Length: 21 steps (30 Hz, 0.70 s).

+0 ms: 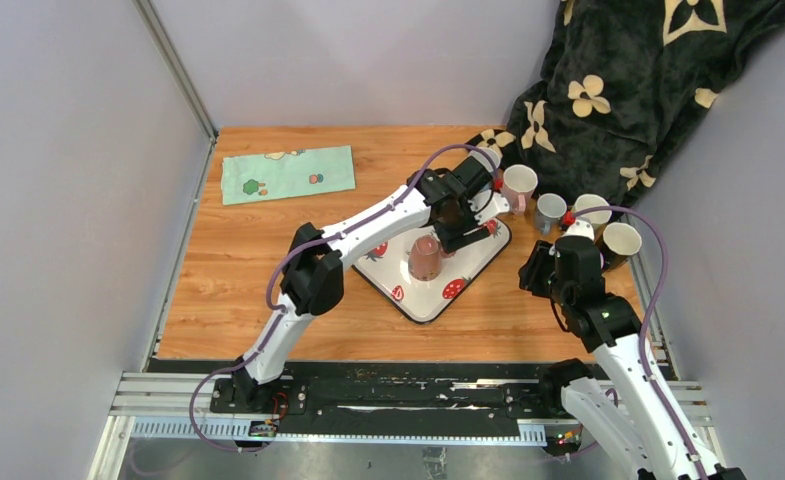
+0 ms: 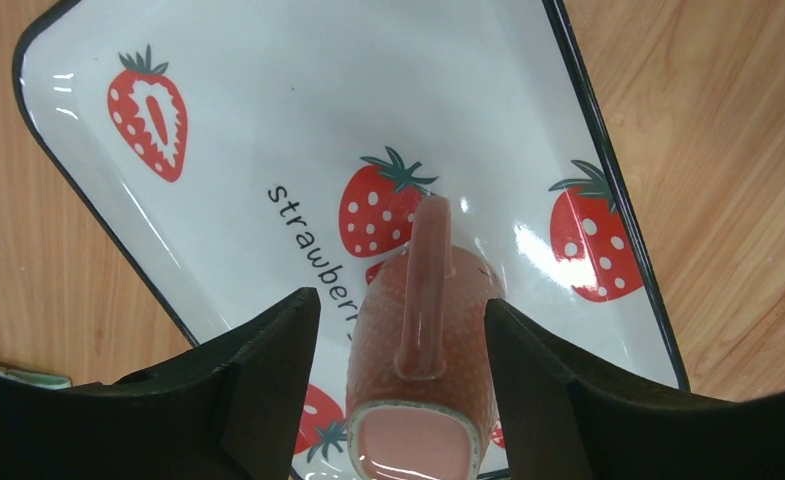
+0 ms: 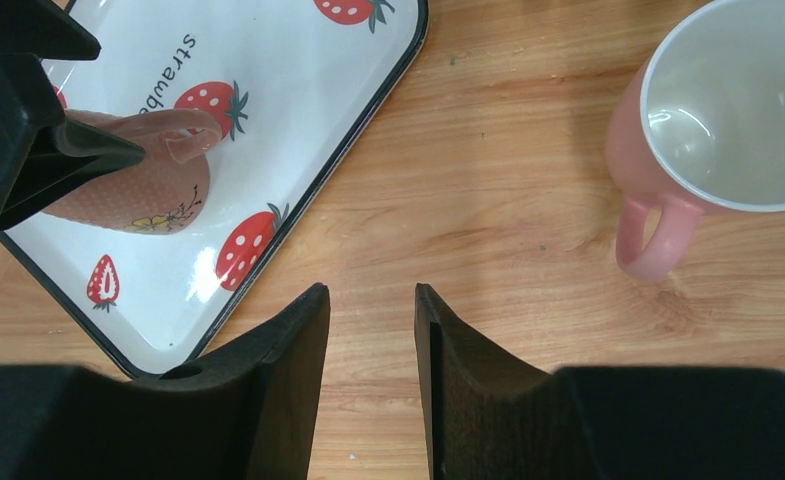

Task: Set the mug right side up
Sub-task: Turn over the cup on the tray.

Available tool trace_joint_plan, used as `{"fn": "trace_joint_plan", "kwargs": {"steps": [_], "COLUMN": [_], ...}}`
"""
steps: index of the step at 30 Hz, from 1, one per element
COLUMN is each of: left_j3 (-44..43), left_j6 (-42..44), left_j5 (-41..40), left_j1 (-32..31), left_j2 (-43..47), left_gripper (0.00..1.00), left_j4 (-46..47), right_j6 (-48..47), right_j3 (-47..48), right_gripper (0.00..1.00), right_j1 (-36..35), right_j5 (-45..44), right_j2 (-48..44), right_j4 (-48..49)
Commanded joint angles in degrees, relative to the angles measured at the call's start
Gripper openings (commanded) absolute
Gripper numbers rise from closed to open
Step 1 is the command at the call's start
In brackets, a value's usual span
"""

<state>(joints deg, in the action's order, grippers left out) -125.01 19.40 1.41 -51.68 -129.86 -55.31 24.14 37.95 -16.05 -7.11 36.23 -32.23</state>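
A pink speckled mug (image 1: 426, 258) stands upside down on a white strawberry tray (image 1: 423, 302), its flat base up. In the left wrist view the mug (image 2: 423, 340) has its handle facing the camera, and the tray (image 2: 268, 90) lies beneath it. My left gripper (image 2: 400, 300) is open, one finger on each side of the mug with a gap on both sides; it shows from above (image 1: 458, 228). My right gripper (image 3: 371, 290) is open with a narrow gap and empty, over bare wood right of the tray (image 3: 298, 130). The mug also shows there (image 3: 133, 190).
Several upright mugs stand right of the tray: a white-and-pink one (image 1: 518, 185), a grey one (image 1: 550, 212), and others (image 1: 621, 242). One pink mug (image 3: 728, 120) is close to my right gripper. A dark flowered cloth (image 1: 618, 90) lies at the back right, a green mat (image 1: 288, 173) at the back left.
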Motion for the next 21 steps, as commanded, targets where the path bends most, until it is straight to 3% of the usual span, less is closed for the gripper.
{"fn": "trace_joint_plan", "kwargs": {"steps": [1,17,21], "left_j3": [-2.41,-3.02,-2.78], "left_j6": [-1.54,-3.29,-3.26], "left_j5": [-1.06,-1.32,-1.08], "left_j1": [-0.48,-0.36,-0.25], "left_j2": [-1.89,-4.78,-4.87], "left_gripper": [0.67,0.58,0.52], "left_j4": [-2.46,-3.75,-3.88], "right_j6": [-1.05,-0.68,-0.66], "right_j3": [0.37,0.28,0.34], "right_gripper": [0.41,0.41,0.41], "right_j1": [0.94,0.94,0.93], "right_j5": [-0.81,-0.10,-0.08], "right_j2": [-0.21,0.34,0.51], "right_j4": [-1.70,-1.71,-1.70]}}
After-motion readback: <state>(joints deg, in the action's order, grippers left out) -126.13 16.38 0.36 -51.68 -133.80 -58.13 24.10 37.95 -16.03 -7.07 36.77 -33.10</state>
